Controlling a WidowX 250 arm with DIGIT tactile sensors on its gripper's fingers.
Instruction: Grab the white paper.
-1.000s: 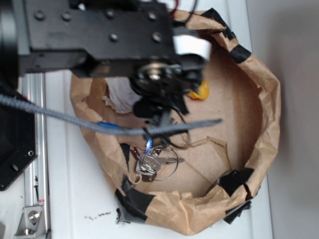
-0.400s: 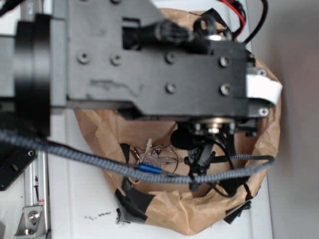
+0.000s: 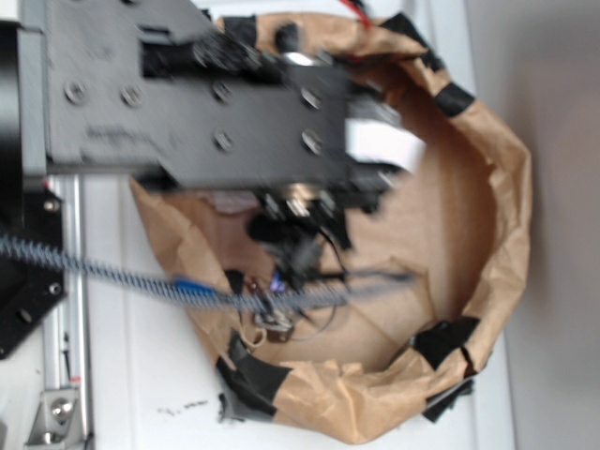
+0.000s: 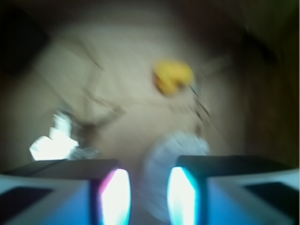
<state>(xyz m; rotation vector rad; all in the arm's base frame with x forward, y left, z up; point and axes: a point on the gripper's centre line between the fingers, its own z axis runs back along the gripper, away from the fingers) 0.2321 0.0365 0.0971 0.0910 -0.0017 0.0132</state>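
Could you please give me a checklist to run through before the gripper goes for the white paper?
1. Gripper open: ok, fingers apart.
2. Paper lined up with the gap: ok, a pale lump just beyond it, though blurred.
3. Duck clear of the fingers: ok, it lies farther off.
4. Keys clear of the fingers: cannot tell.
5. Height above the paper: cannot tell; the arm hides it in the exterior view.
6. Views sharp: not ok, both are blurred.

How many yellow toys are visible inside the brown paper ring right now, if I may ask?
1. The yellow toy lies ahead of the open gripper in the wrist view; in the exterior view the arm may hide it and others.
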